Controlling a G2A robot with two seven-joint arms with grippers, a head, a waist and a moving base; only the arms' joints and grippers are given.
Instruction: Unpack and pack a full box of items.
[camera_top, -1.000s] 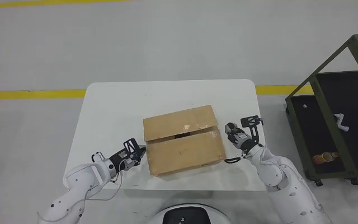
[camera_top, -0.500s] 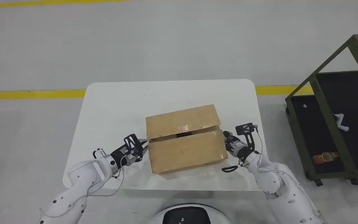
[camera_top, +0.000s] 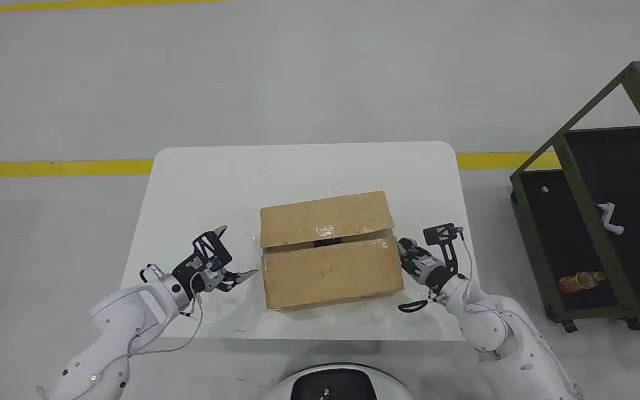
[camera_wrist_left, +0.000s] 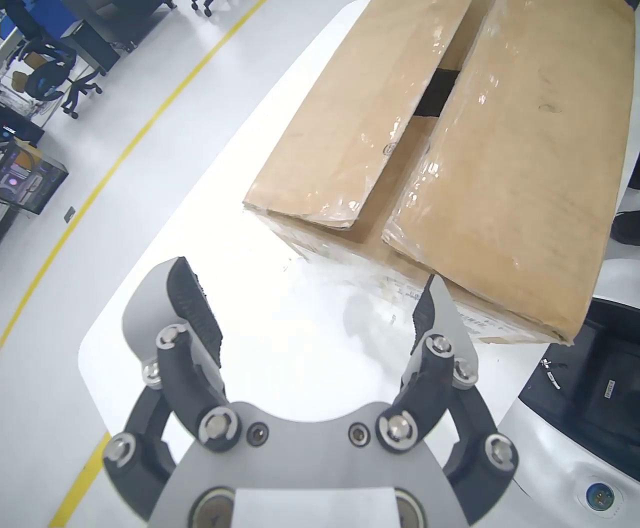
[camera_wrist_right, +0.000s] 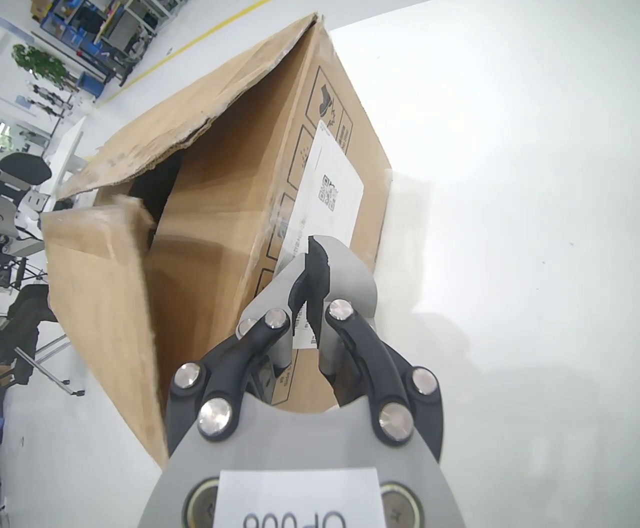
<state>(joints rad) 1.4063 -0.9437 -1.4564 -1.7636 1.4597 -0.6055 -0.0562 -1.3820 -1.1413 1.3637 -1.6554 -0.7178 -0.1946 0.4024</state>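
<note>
The white table (camera_top: 200, 180) sits mid-frame in the top view, with the loosely closed cardboard box (camera_top: 325, 250) at its centre. The left pincer (camera_top: 222, 268) gapes just left of it. The right pincer (camera_top: 408, 256), clenched empty, meets its right side. An unopposed push there could skid the box.

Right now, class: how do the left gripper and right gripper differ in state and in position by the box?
The left gripper is open; the right gripper is shut. The left gripper hangs clear of the box, with bare table between them; the right gripper sits close against the box's labelled end. Both are empty, flanking the box.
</note>
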